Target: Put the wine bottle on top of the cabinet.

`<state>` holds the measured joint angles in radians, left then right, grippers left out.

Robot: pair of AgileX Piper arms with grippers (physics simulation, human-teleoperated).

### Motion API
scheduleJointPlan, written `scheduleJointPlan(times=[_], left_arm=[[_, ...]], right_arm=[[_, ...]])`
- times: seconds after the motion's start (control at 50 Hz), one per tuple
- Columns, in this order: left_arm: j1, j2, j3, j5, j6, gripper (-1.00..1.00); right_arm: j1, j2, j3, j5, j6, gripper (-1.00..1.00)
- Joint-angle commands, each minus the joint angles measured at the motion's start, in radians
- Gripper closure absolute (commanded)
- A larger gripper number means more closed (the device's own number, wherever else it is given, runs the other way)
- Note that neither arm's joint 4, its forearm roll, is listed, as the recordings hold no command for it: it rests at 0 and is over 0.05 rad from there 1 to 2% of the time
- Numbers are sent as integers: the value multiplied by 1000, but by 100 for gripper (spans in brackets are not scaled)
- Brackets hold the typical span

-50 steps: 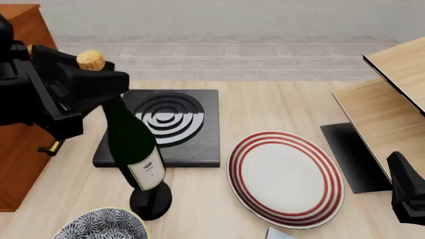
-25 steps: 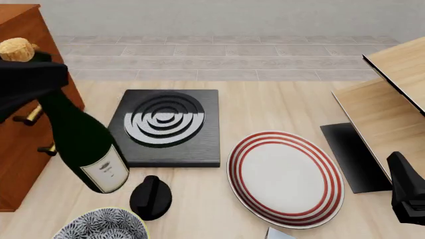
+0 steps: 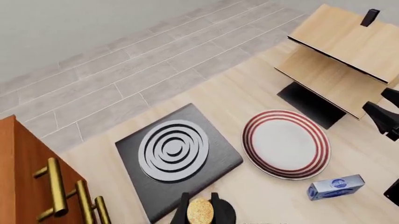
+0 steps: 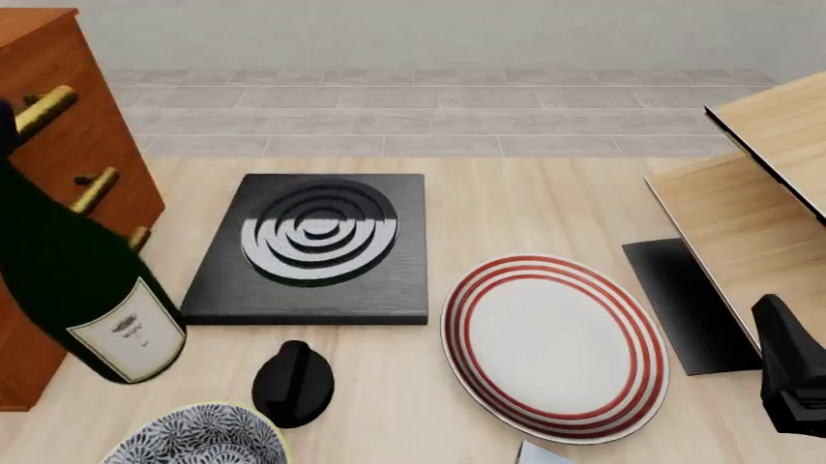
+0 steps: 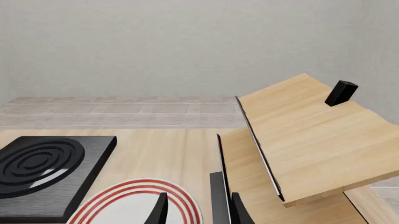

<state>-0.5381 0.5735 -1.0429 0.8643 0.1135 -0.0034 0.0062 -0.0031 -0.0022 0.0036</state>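
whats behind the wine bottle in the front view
The cabinet front with brass handles stands behind the wine bottle. The lower cabinet front is covered by the bottle.

My arms: matte black all over

I see two slim black fingers [image 3: 184, 209] on the left, wedge-shaped black fingers [image 5: 160, 209] on the right, no markings.

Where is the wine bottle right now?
In the front view the wine bottle is at the far left, lifted and tilted in front of the cabinet, left of the black knob; its neck runs out of frame.
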Motion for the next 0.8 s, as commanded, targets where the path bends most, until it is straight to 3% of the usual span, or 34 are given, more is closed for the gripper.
scheduleJointPlan(times=[0.02,0.42,0.56,0.64,0.8], left_arm=[[31,16,-73,54,29,100],[95,106,-304,182,46,100],[135,134,-378,233,12,100],[162,159,-448,267,43,100],[184,186,-488,278,12,100]], right_arm=[[0,0,0,0,0,-100],[0,0,0,0,0,-100],[0,0,0,0,0,-100],[0,0,0,0,0,-100],[0,0,0,0,0,-100]])
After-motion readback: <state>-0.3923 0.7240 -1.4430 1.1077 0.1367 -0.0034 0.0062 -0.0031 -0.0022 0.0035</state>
